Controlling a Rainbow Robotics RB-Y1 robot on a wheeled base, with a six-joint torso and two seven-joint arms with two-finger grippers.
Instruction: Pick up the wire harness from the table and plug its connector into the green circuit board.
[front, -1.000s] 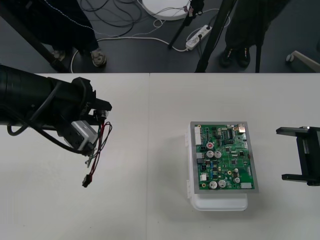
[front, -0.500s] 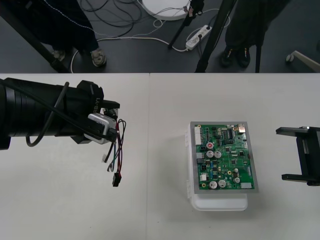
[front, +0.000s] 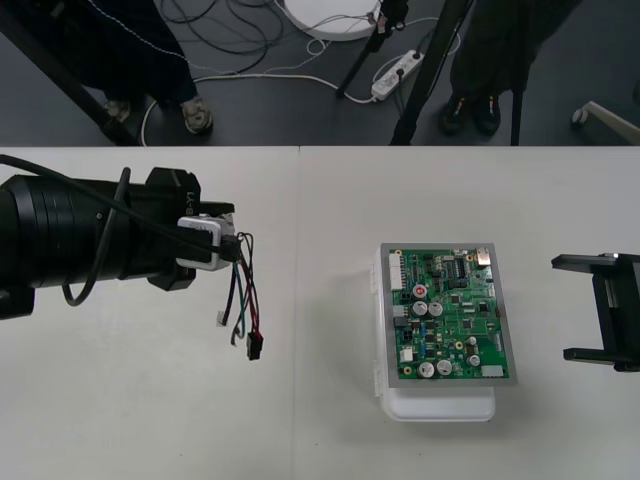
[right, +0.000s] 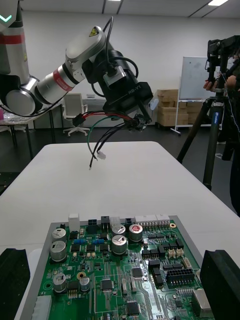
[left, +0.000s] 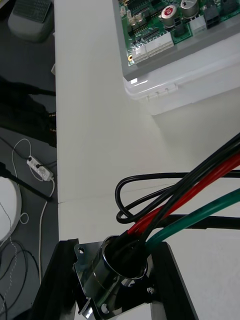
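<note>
Left side: the left arm (front: 80, 245) is stretched in over the worktop (front: 320, 200). The left hand (front: 225, 232) is closed narrow on the harness (front: 240, 285). In the left wrist view the round metal socket (left: 116, 272) is seen clamped between the two black fingers (left: 60, 280). From the socket the wires (left: 195, 200), red, green and black, are led out together, and one black wire is looped back close to the socket.

From the front the wires are seen hanging down from the hand. The black plug (front: 254, 347) is at their low end, well to the left of the board. A small white tip (front: 222, 318) is carried on a shorter wire just left of the plug. In the right wrist view the left hand (right: 131, 107) and the dangling wires are seen raised clear of the worktop, beyond the board's far side.

Centre-right: the green circuit board (front: 450, 315) is set on its white base (front: 440, 405), flat on the worktop. The plug is kept apart from it.

Far right: the right hand (front: 560, 308) is parked at the worktop's right edge, fingers spread wide. In its wrist view the board is seen lying just ahead, between those fingers (right: 222, 285).
</note>
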